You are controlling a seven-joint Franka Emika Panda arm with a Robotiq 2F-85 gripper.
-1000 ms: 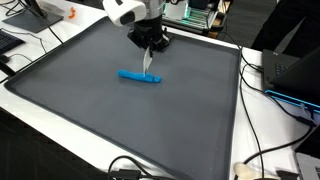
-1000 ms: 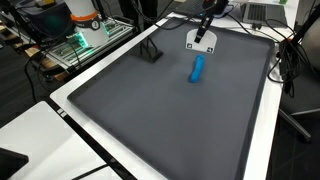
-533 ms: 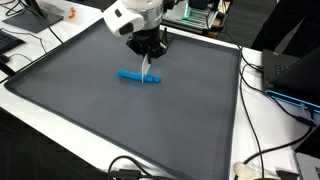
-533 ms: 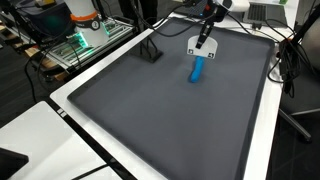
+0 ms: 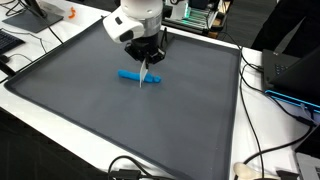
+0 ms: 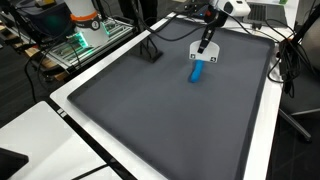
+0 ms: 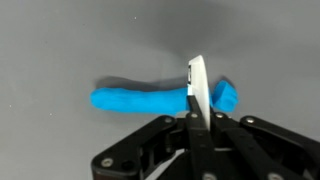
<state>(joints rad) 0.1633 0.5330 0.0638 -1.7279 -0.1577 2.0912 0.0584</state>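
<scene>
- The gripper has its fingers drawn in narrow, pinching a thin white blade that juts straight out from between them.
- Just past the fingertips, a blue roll lies flat and crosswise to the blade. In the wrist view the blade crosses it near one end, leaving a short stub on one side and the long part on the other.
- In both exterior views the gripper hangs over the roll, with the blade tipped down to it. Whether it presses in cannot be told.
- Beneath the fingers and all around them spreads a dark grey mat.
- Farther out, a white table borders the mat, with cables lying on it.
</scene>
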